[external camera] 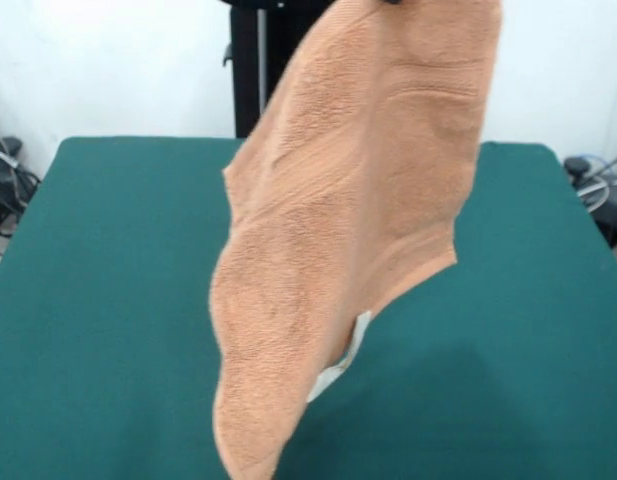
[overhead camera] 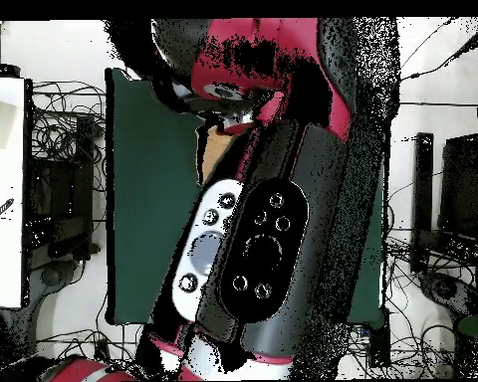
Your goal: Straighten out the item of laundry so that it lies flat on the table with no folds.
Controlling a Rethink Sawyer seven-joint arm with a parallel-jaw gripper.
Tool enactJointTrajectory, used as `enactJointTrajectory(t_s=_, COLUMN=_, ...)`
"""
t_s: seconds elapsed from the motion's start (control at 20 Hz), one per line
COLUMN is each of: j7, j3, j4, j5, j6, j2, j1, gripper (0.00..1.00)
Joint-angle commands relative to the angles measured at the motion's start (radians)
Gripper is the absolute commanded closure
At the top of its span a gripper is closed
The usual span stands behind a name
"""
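Note:
The item of laundry point(external camera: 348, 220), a light orange-tan terry towel, hangs in the air from the top edge of the front view. It drapes down in a long twisted fold, and its lowest corner reaches the near part of the table point(external camera: 108, 300). A white label point(external camera: 350, 348) shows on its underside. Only a dark tip of my gripper point(external camera: 388, 2) shows, at the towel's top, shut on the cloth. In the overhead view my red and black arm point(overhead camera: 253, 239) covers most of the green table point(overhead camera: 143, 199). Only a small patch of the towel point(overhead camera: 215, 151) peeks out there.
Cables and dark gear lie off the table's left side point(external camera: 6, 180) and right side point(external camera: 593, 185). In the overhead view a white surface point(overhead camera: 4, 189) stands to the left, and black equipment with cables point(overhead camera: 452, 209) to the right.

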Motion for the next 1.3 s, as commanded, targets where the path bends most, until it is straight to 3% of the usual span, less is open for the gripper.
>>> enactJointTrajectory(t_s=0.05, j7=0.372, j3=0.006, j4=0.146, j5=0.029, j6=-0.039, j2=0.04, j1=0.037, gripper=1.0)
enactJointTrajectory(t_s=0.6, j7=0.375, j3=0.021, j4=0.161, j5=0.023, j6=-0.062, j2=0.04, j1=0.045, gripper=1.0)
enactJointTrajectory(t_s=0.95, j7=0.273, j3=0.039, j4=0.295, j5=-0.02, j6=-0.225, j2=0.017, j1=0.063, gripper=1.0)
enactJointTrajectory(t_s=1.2, j7=0.252, j3=0.047, j4=0.379, j5=-0.007, j6=-0.279, j2=0.005, j1=0.061, gripper=1.0)
enactJointTrajectory(t_s=1.3, j7=0.183, j3=0.077, j4=0.426, j5=0.011, j6=-0.289, j2=-0.009, j1=0.044, gripper=1.0)
